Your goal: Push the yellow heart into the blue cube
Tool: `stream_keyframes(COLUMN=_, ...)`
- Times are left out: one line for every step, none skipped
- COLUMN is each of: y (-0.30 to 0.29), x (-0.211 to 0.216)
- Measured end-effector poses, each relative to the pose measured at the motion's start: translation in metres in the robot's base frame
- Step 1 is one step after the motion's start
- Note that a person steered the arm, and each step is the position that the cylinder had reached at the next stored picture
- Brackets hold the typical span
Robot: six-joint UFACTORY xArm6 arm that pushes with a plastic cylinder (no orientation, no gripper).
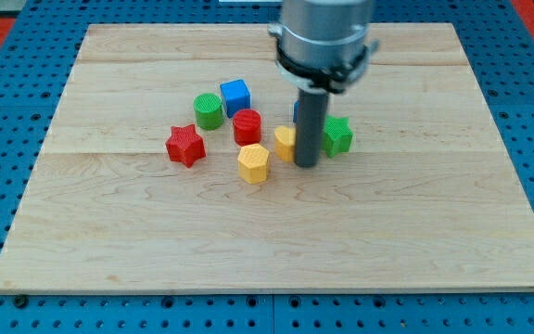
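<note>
Yellow heart touching my tip

All the blocks sit on the board, gathered above its middle. The blue cube lies nearest the view's top, with the green cylinder just below and to its left, and the red cylinder below it. The red star is farthest to the view's left. The yellow many-sided block lies lowest, under the red cylinder. To its upper right is a yellow block (partly hidden by the rod), touching or just beside my tip on the tip's left. The green block is just right of the rod.
</note>
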State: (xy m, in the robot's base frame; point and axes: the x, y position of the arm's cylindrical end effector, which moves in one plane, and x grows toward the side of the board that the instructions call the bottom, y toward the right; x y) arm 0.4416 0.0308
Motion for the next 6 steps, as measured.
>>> stream_keyframes(y=-0.010, x=-0.033)
stream_keyframes(y=0.035, x=-0.041)
stream_keyframes(y=0.064, x=-0.057)
stream_keyframes(y=0.053, x=-0.083)
stream_keyframes(y=-0.004, x=-0.104)
stream_keyframes(y=-0.029, x=-0.123)
